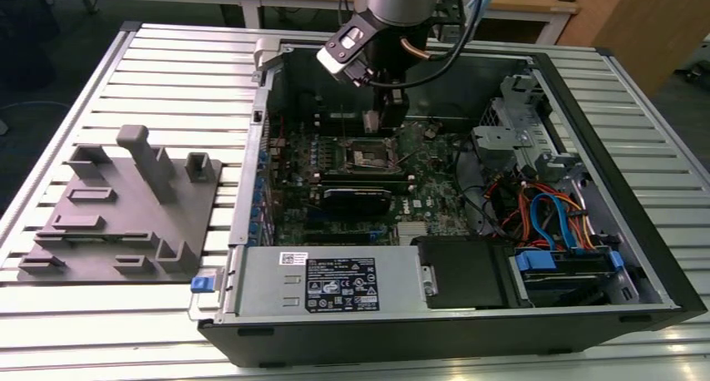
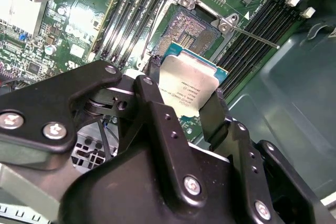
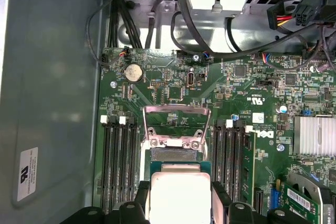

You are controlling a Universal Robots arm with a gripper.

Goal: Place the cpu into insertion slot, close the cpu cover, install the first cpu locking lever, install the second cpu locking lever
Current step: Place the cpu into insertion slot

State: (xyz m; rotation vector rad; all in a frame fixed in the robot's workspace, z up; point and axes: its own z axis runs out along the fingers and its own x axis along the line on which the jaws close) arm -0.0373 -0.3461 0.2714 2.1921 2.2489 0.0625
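Tool (image 2: 184,98), carried by an arm reaching straight down into the open computer case (image 1: 634,200), is clenched on two opposite edges of the cpu (image 2: 190,83). Cpu: silver-grey top bearing small dark print, green border, held over the insertion slot (image 2: 195,29). The cpu cover (image 3: 176,125) stands raised.

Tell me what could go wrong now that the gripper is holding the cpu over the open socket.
The gripper grips the cpu only by its edges above the insertion slot; a slip or skewed descent could bend the exposed contacts. The cpu cover stands raised at the slot's edge, so the wide fingers may knock it. The locking lever juts out sideways and could be snagged.
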